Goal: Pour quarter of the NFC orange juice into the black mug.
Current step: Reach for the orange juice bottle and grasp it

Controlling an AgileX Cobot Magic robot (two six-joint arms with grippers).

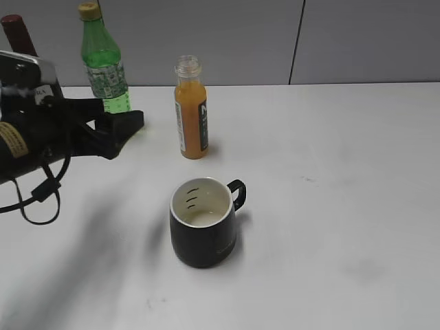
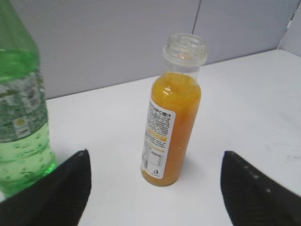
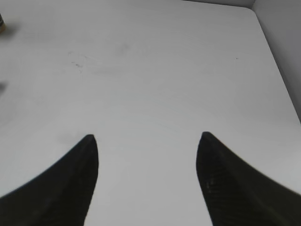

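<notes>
The NFC orange juice [image 1: 191,113] stands upright and uncapped at the back middle of the white table; it also shows in the left wrist view [image 2: 171,120]. The black mug [image 1: 204,223] sits in front of it, handle to the right, and is empty. My left gripper [image 1: 127,130] is open and empty, to the left of the juice bottle and apart from it; the left wrist view shows its fingers [image 2: 155,157] wide with the bottle ahead between them. My right gripper [image 3: 146,139] is open and empty over bare table; it is out of the exterior view.
A taller green bottle [image 1: 103,62] stands at the back left, close behind my left gripper, and shows in the left wrist view [image 2: 21,117]. A dark wine bottle [image 1: 17,34] stands behind the left arm. A grey wall [image 1: 309,34] runs along the table's back edge.
</notes>
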